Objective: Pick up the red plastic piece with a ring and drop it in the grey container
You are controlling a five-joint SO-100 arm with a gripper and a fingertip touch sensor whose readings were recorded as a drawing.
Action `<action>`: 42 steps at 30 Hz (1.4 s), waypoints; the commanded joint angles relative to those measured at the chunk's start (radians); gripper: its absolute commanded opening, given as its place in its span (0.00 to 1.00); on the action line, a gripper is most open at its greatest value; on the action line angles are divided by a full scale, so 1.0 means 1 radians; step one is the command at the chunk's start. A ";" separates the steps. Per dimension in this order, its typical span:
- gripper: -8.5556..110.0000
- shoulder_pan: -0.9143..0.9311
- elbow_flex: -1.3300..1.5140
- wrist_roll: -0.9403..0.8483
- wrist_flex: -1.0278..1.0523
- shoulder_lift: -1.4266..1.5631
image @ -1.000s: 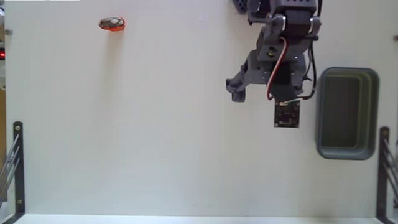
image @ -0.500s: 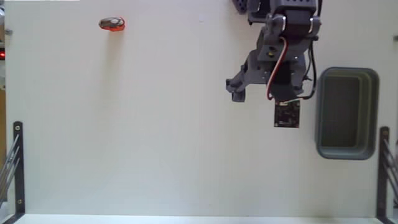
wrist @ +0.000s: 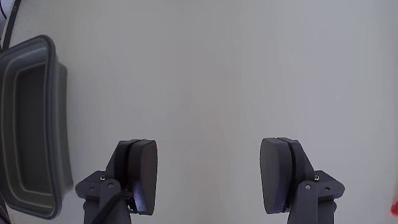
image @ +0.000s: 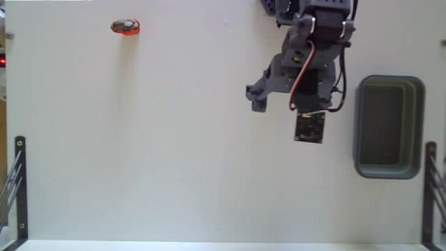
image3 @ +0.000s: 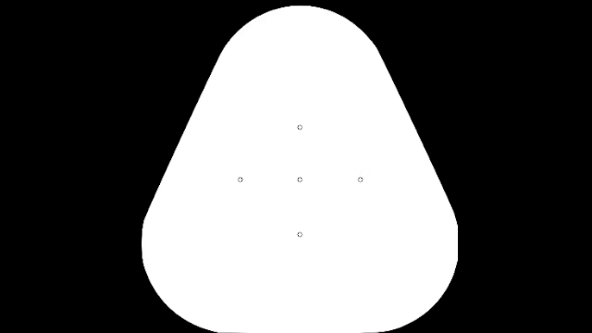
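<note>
While its two dark fingers (wrist: 140, 174) stand wide apart with only bare white surface (wrist: 236, 74) between them, the claw (wrist: 208, 177) holds nothing. In the wrist view it enters from the bottom edge, and the grey container (wrist: 28, 124) lies to its left, cut off by the frame edge, showing a thick rounded rim and a darker inside. A tiny red sliver at the bottom right corner of that view is too small to identify.

In the fixed view, which looks down from above, the claw (image: 256, 97) hangs from the grey arm (image: 313, 49) that reaches in from the top edge, with a red wire along it and a small dark circuit board (image: 309, 127) at its lower end. The grey container (image: 389, 125) sits just to the right of the arm, apart from it and empty as far as can be seen. The red plastic piece with a ring (image: 126, 27) lies well apart from the claw, far to its left near the top of the picture, resting on the surface; only this view shows it plainly.

The surface (image: 174, 153) is plain white and matte. Dark metal brackets (image: 19, 188) stand at its lower left and lower right edges.
</note>
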 commanded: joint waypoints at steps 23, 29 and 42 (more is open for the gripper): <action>1.00 0.363 0.002 0.005 -0.004 0.034; 1.00 0.448 0.002 0.005 -0.004 0.034; 1.00 0.635 0.002 0.005 -0.004 0.034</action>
